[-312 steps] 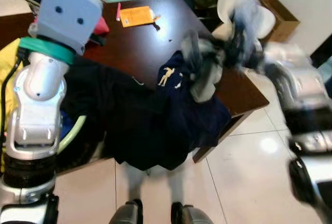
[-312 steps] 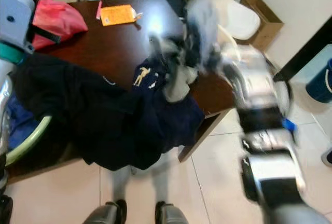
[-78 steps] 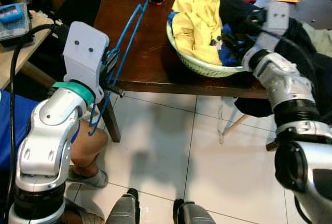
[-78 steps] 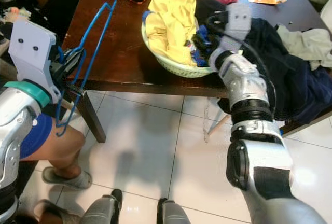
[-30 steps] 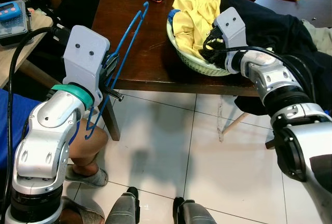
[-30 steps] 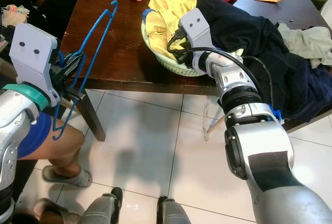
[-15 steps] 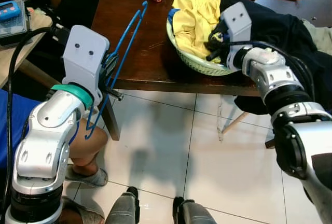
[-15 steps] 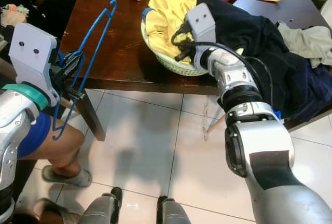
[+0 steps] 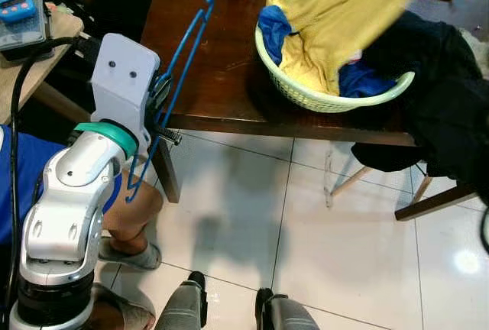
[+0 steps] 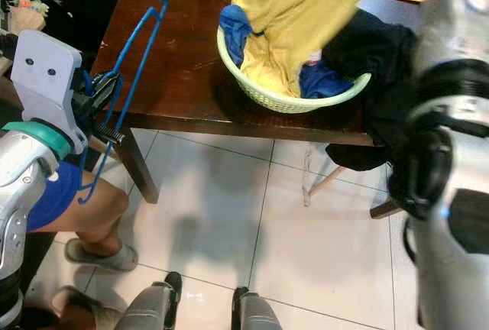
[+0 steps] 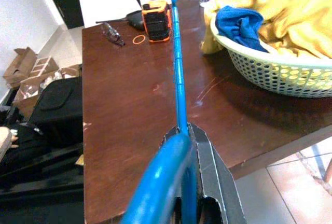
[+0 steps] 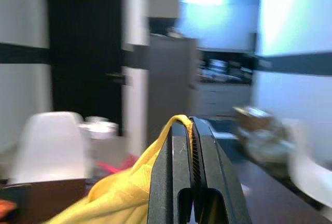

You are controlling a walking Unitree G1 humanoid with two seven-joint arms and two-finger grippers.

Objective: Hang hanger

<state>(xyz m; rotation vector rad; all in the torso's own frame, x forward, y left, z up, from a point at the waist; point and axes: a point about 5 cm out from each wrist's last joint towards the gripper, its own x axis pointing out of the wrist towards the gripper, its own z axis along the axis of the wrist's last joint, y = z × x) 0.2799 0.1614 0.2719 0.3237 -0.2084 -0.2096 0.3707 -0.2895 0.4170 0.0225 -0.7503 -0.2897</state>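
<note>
A blue wire hanger (image 9: 179,63) slants across the near left corner of the dark wooden table (image 9: 206,85). My left gripper (image 9: 162,113) is shut on its lower part; the left wrist view looks along the hanger (image 11: 178,68) pinched at my left gripper (image 11: 188,133). A yellow garment (image 9: 344,9) hangs stretched upward out of the pale green basket (image 9: 336,102). In the right wrist view my right gripper (image 12: 191,124) is shut on a fold of that yellow garment (image 12: 129,187), raised high. My right arm (image 10: 451,78) is blurred at the right.
A blue cloth (image 9: 275,24) stays in the basket. Dark clothes (image 9: 451,93) drape over the table's right end. An orange tape measure (image 11: 156,21) and glasses (image 11: 111,31) lie on the far side. A person's leg (image 9: 126,215) in blue shorts stands by the left table leg.
My right gripper has risen from the basket, pulling the yellow garment up with it. The left arm and hanger hold still. The camera has shifted slightly.
</note>
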